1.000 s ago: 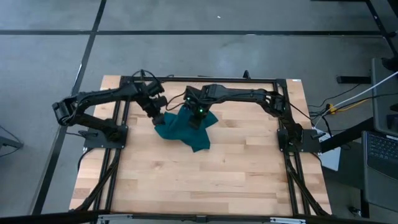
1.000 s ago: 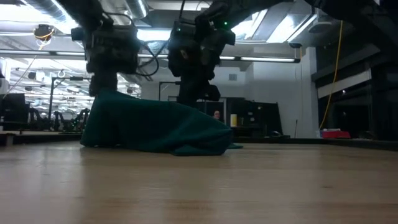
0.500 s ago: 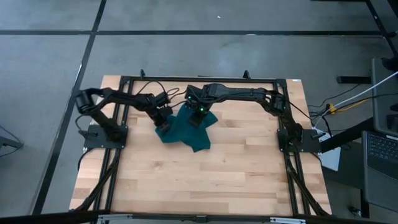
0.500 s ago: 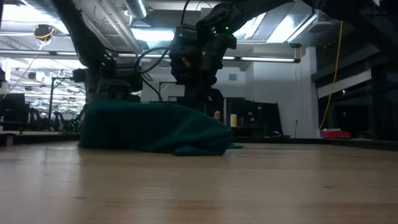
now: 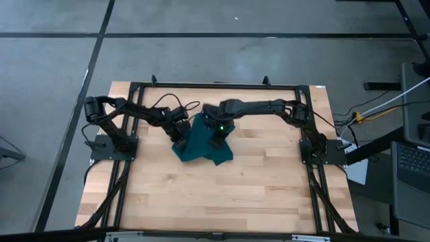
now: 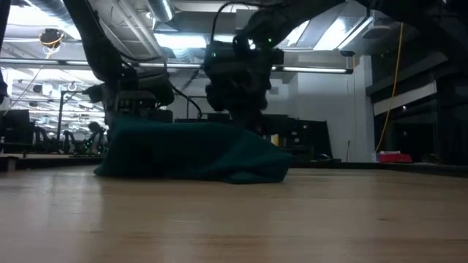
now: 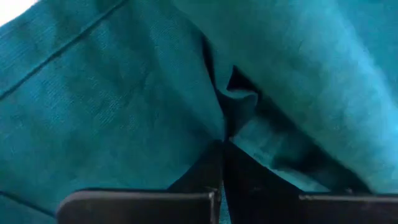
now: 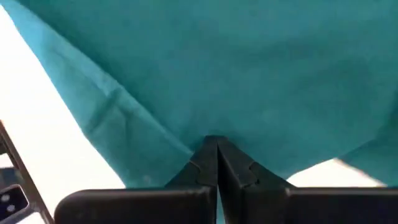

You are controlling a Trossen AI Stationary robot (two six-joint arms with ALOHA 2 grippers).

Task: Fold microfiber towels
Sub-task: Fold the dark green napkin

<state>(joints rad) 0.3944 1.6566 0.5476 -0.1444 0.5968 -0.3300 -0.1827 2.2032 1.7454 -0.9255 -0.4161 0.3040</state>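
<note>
Mostly the teal microfiber towel [image 5: 201, 140] lies crumpled on the wooden table [image 5: 201, 195], toward its back middle. The left gripper [image 5: 179, 132] is pinched shut on the towel's left edge, and the right gripper [image 5: 218, 139] is pinched shut on its top. Both fingertips are buried in cloth, and no tag shows.

We find no readable text, label, brand, number or sign in any of the four views.
</note>
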